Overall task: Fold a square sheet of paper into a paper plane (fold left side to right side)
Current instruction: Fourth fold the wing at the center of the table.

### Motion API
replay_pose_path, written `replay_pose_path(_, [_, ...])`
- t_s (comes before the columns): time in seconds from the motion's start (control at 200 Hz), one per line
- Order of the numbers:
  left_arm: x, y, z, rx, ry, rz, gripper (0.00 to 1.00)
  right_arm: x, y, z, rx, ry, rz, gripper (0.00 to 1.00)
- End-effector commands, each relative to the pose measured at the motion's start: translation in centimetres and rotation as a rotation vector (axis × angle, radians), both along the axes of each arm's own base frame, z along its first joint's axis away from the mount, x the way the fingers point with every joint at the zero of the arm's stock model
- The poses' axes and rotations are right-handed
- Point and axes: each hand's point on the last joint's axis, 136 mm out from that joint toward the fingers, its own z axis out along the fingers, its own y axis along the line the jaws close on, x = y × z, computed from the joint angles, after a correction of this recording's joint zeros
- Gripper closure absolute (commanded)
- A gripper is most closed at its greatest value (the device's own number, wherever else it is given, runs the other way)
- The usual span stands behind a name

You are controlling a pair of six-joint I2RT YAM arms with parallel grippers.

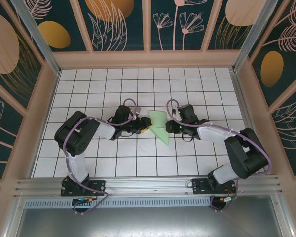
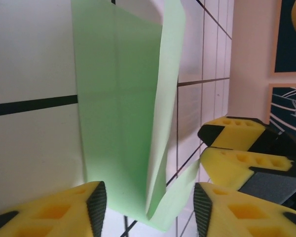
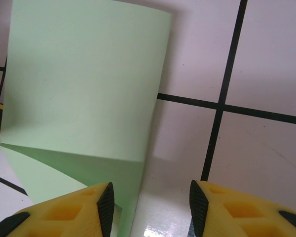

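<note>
Nearest me, my left gripper (image 2: 150, 210) stands part spread, with the square sheet of paper (image 1: 159, 127) lying in the gap between its pads, not pinched that I can see. My right gripper (image 3: 152, 207) is likewise part spread, bare tiled table (image 3: 246, 163) showing in most of its gap and the paper's edge at its left pad. The paper sits mid-table between both grippers, its long axis running near to far, so I judge the left arm best placed to carry its side rightward. The left wrist view shows a flap standing off the tiles; the right wrist view shows a diagonal crease.
</note>
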Motion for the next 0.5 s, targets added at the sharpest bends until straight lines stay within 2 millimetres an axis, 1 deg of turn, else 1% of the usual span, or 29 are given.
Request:
replay_pose_path(0.0, [0.4, -1.6, 2.0, -0.083, -0.045, -0.037, 0.57, 0.3, -0.5, 1.0, -0.019, -0.044, -0.020, 0.53])
replay_pose_path(0.045, [0.6, -1.8, 2.5, -0.096, -0.052, -0.039, 0.61, 0.4, -0.7, 2.0, -0.027, -0.075, -0.030, 0.52])
replay_pose_path(0.12, [0.7, -2.1, 3.4, -0.120, -0.063, -0.043, 0.67, 0.4, -1.1, 4.2, -0.048, -0.140, -0.052, 0.51])
replay_pose_path(0.215, [0.9, -2.3, 4.3, -0.137, -0.072, -0.044, 0.70, -1.0, 0.5, 6.9, -0.057, -0.201, -0.013, 0.50])
replay_pose_path(0.27, [0.9, -2.3, 4.8, -0.142, -0.078, -0.043, 0.70, -2.1, 1.6, 7.6, -0.056, -0.218, 0.014, 0.50])
replay_pose_path(0.325, [0.9, -2.4, 5.2, -0.145, -0.083, -0.042, 0.70, -3.4, 3.1, 7.7, -0.048, -0.217, 0.050, 0.50])
replay_pose_path(0.365, [1.0, -2.3, 5.4, -0.146, -0.087, -0.039, 0.70, -4.2, 4.0, 7.3, -0.046, -0.210, 0.065, 0.50])
replay_pose_path(0.44, [1.0, -2.3, 5.6, -0.144, -0.089, -0.036, 0.70, -5.2, 5.2, 5.7, -0.054, -0.179, 0.079, 0.51])
replay_pose_path(0.495, [1.1, -2.3, 5.7, -0.143, -0.091, -0.033, 0.70, -5.4, 5.7, 4.2, -0.076, -0.158, 0.072, 0.53])
